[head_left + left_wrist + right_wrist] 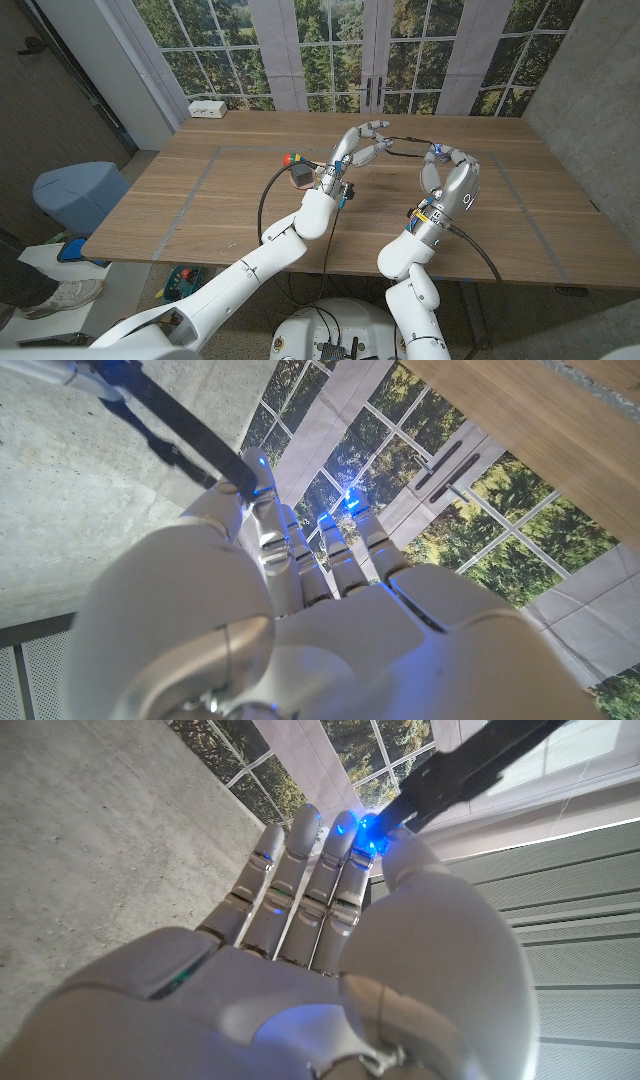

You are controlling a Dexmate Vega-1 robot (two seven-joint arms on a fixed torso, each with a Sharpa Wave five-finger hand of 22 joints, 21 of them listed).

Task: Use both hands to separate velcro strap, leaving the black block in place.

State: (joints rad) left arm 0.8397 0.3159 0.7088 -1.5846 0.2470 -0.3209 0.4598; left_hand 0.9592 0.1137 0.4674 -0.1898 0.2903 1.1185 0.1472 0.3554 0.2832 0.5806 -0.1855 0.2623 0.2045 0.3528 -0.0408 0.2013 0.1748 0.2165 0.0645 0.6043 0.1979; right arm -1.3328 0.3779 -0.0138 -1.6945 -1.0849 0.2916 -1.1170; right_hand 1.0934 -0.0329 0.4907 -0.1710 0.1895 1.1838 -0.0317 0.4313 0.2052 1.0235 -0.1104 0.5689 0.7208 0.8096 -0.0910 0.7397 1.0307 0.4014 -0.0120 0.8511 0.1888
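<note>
Both robot hands are raised above the far half of the wooden table (200, 215), nearer its far edge than its near one, with a thin black velcro strap (405, 140) stretched between them. The left hand (358, 146) pinches one end in its fingertips, and the right hand (447, 172) pinches the other; both wrist views show fingers closed on a dark strip. The step in hand looks like the pull itself, with the strap taut but still in one piece. The next move probably calls for drawing the hands steadily apart along the table's length. The small black block with red and green on it (297, 172) sits just beside the left wrist. Bare wood lies open toward both side edges.
</note>
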